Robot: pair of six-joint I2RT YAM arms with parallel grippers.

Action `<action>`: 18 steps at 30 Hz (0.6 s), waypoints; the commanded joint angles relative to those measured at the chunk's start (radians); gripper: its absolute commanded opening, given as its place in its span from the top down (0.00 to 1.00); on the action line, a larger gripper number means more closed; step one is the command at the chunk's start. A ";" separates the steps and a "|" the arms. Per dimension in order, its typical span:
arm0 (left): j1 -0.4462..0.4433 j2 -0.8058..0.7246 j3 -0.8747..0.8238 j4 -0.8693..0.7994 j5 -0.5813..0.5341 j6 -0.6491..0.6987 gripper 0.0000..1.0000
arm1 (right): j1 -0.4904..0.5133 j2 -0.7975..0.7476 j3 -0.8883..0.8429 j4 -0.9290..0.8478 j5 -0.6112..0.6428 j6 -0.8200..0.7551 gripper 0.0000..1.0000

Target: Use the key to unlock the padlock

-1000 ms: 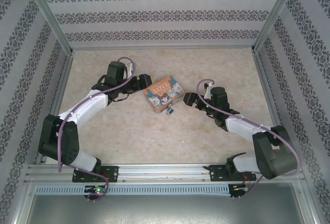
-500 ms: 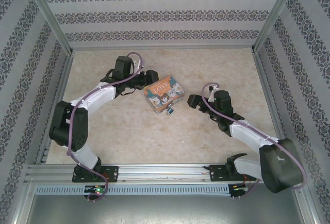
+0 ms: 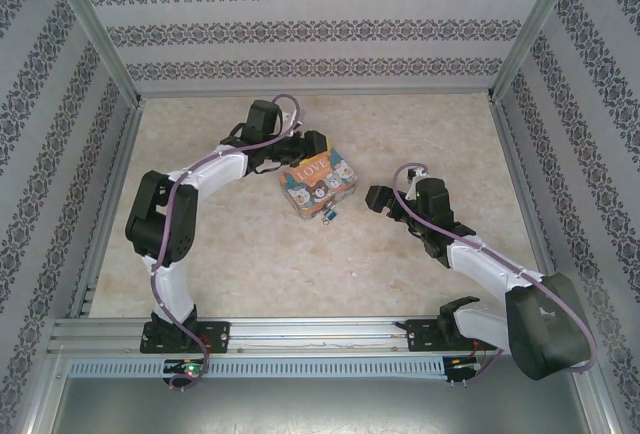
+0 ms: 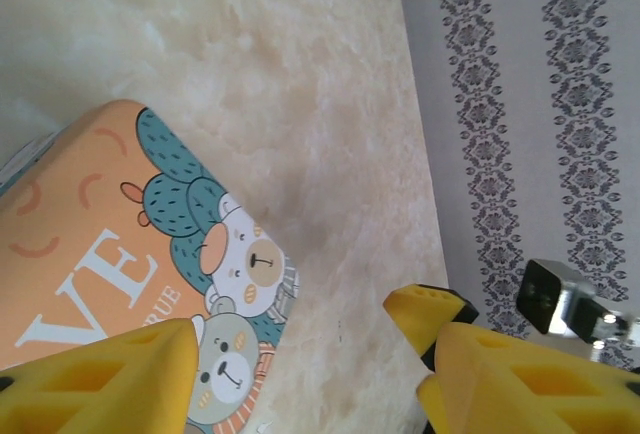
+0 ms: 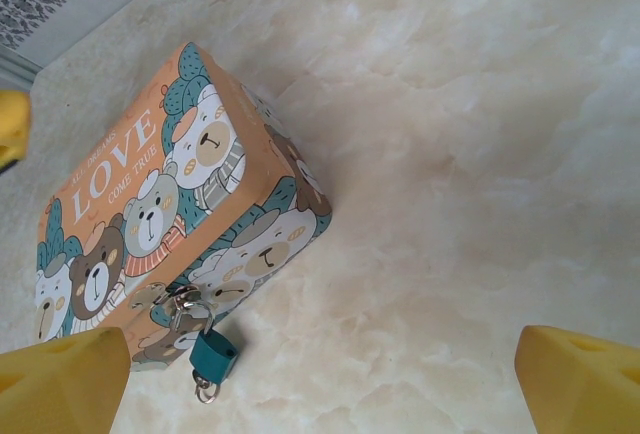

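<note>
The small teal padlock (image 5: 213,354) hangs by its silver shackle from the hasp on the front of the colourful "LOVE" tin (image 5: 150,194), resting on the table. A tiny silver loop (image 5: 204,389) under its body looks like the key's head. In the top view the padlock (image 3: 328,216) lies at the tin's (image 3: 318,184) near corner. My right gripper (image 5: 320,394) is open wide, apart from the padlock and to its right (image 3: 375,197). My left gripper (image 4: 270,354) is open at the tin's far corner (image 3: 312,144), one yellow finger (image 4: 100,374) over the lid (image 4: 110,254).
The tin stands mid-table on a pale marble-patterned top (image 3: 250,244). Patterned walls (image 3: 320,29) and metal frame posts (image 3: 95,29) close in the back and sides. A metal rail (image 3: 320,334) runs along the near edge by the arm bases.
My left arm has swung right and farther back, bringing its gripper up to the tin's far corner with the jaws somewhat narrower. The right gripper shifted slightly; tin and padlock have not moved.
</note>
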 commanded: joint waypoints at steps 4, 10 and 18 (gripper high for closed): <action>-0.009 0.053 0.018 0.016 0.034 0.008 0.37 | -0.020 -0.011 -0.011 -0.018 0.031 0.026 0.02; -0.009 0.070 -0.013 0.030 0.036 -0.004 0.37 | -0.023 -0.010 -0.010 0.003 0.032 0.021 0.02; -0.009 0.087 -0.056 0.066 0.037 -0.034 0.38 | -0.023 -0.027 -0.018 0.061 0.042 0.022 0.02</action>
